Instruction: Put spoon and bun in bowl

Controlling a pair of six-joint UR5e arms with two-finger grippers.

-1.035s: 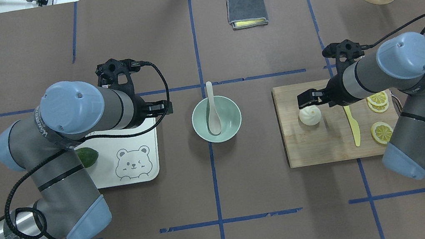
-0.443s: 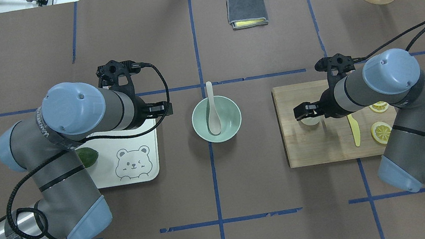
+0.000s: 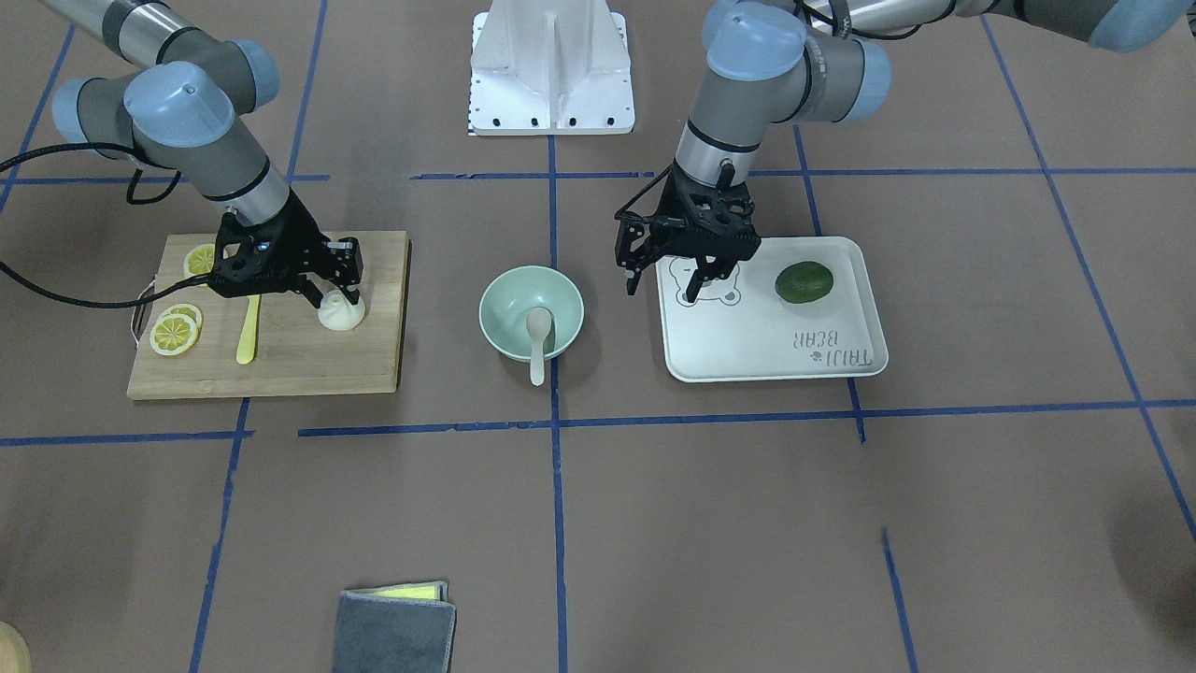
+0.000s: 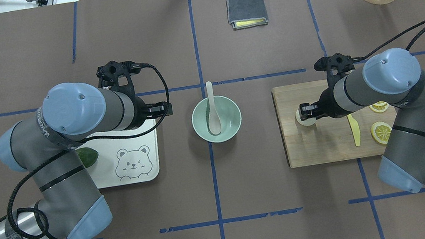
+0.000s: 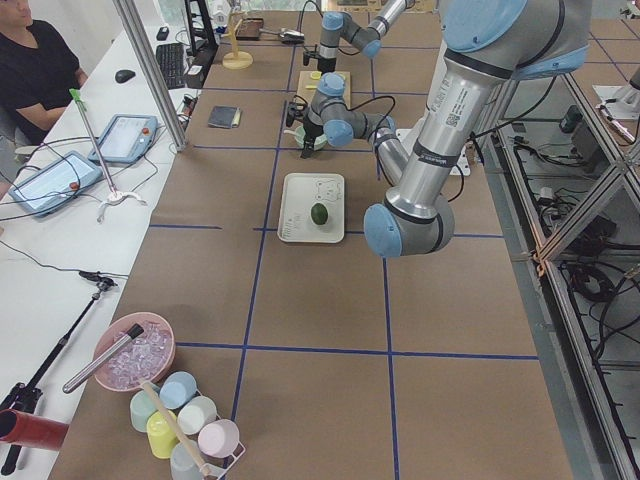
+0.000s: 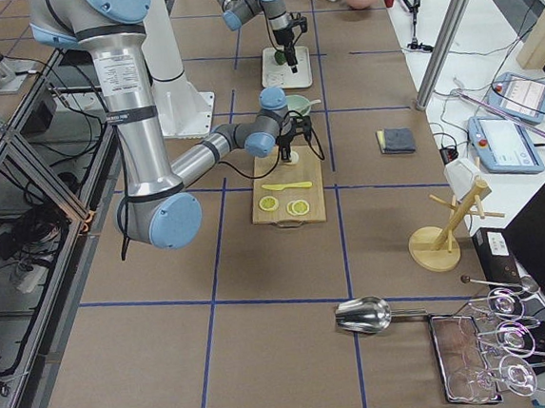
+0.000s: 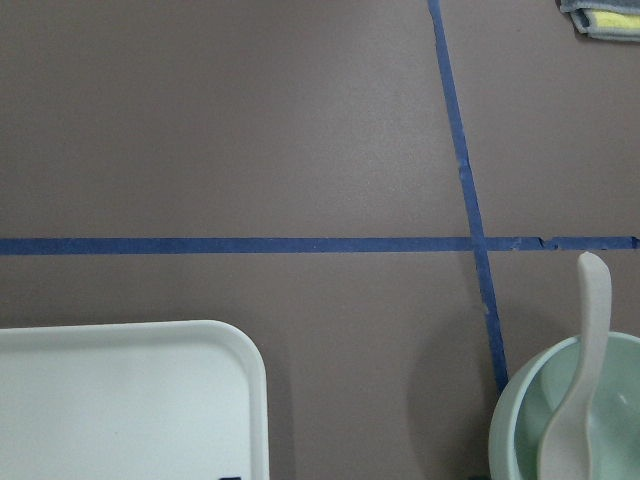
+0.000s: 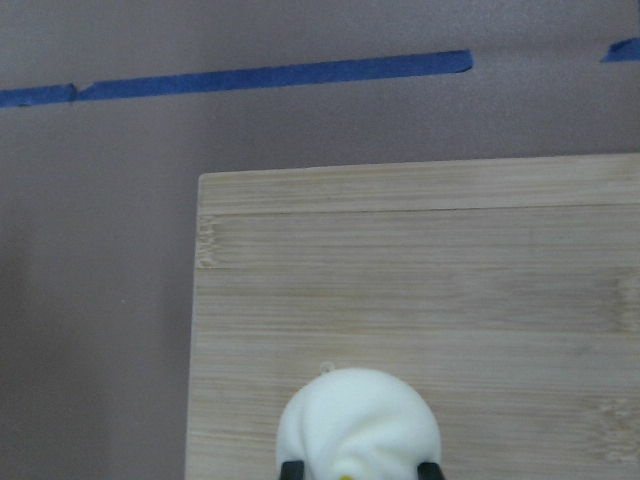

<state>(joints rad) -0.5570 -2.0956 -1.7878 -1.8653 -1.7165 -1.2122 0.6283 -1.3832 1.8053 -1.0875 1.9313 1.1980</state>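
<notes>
Bun-grasping is the step in hand, as I judge it: the spoon (image 4: 212,115) already lies in the bowl (image 4: 234,126), scoop down in the hollow and handle sticking out over the rim at 12 o'clock in the overhead view, so only the bun (image 8: 358,420) is left to place. My right gripper (image 3: 334,299) is down on the cutting board (image 4: 326,144), and in my right wrist view the two fingers (image 8: 292,468) press on the bun's flanks at 3 and 9 o'clock, clasping it while its base sits on the wood. The bun is near the board's 9 o'clock edge in the overhead view, with the yellow knife (image 4: 353,128) lying apart from it toward 3 o'clock. The bowl stands on the surface well apart at 9 o'clock from the board. My left gripper (image 3: 665,285) hangs with fingers spread and empty above the corner of the white tray (image 3: 747,365), at 9 o'clock of the bowl in the overhead view. The next move, I think, calls for a straight lift to clear the board, a carry toward 9 o'clock until I am over the bowl, then a low descent and release beside the spoon's scoop. The bun looks soft, so a gentle hold should do, and the protruding handle needs a clear berth.
</notes>
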